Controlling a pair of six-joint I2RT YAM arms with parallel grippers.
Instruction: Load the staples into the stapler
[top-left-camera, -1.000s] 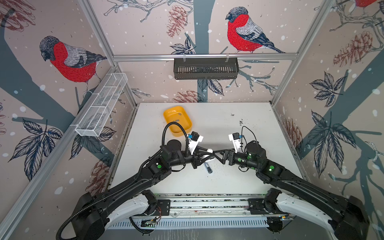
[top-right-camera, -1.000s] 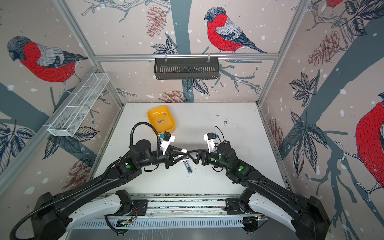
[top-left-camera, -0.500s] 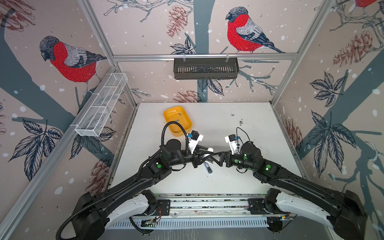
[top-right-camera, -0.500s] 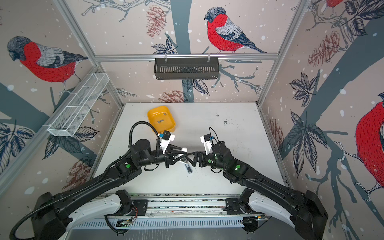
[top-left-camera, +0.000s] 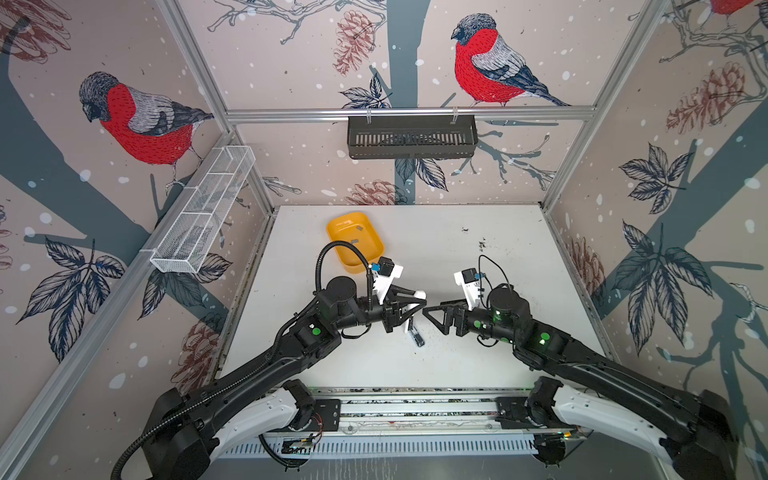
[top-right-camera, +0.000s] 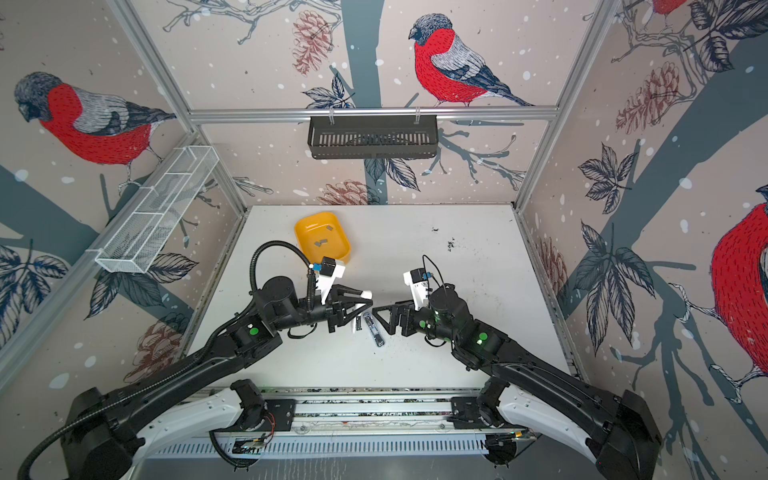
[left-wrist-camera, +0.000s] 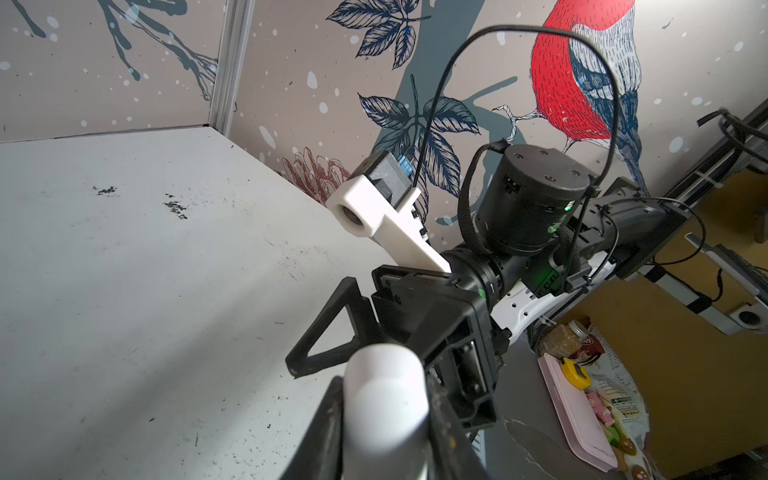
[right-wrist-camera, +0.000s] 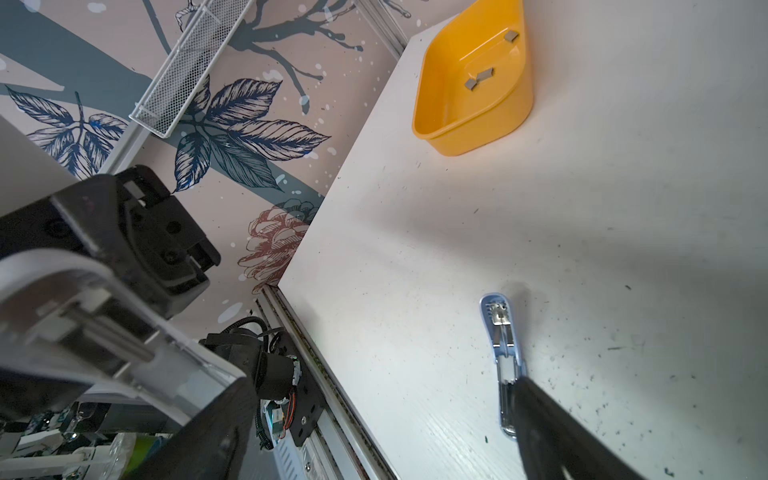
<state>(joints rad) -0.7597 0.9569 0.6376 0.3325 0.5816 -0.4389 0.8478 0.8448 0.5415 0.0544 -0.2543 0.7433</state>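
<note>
At the left end effector (top-left-camera: 415, 302): closed narrow on a white stapler (left-wrist-camera: 384, 407), pinched between black fingers (left-wrist-camera: 322, 436). Smooth plastic, round-nosed, poking past the fingertips; bare metal rail along its opened half in the right wrist view. At the right end effector (top-left-camera: 434, 318): spread wide, holding nothing; black open triangular frames for fingers. Set nose to nose with the left one, close but apart. Just short of the gap between the two, toward the arm bases, flat on the matte white tabletop (top-left-camera: 478, 365): a blue stapler (right-wrist-camera: 500, 332), translucent shell, chrome rail, splayed open. Not touched by the right finger crossing it in the right wrist view. Beyond the left end effector, well apart, past its camera: staples (right-wrist-camera: 485, 75), three small flat grey strips, lying in a glossy yellow tray (right-wrist-camera: 478, 129) with rounded corners. Dark specks (left-wrist-camera: 176, 208) strewn near the right end effector.
</note>
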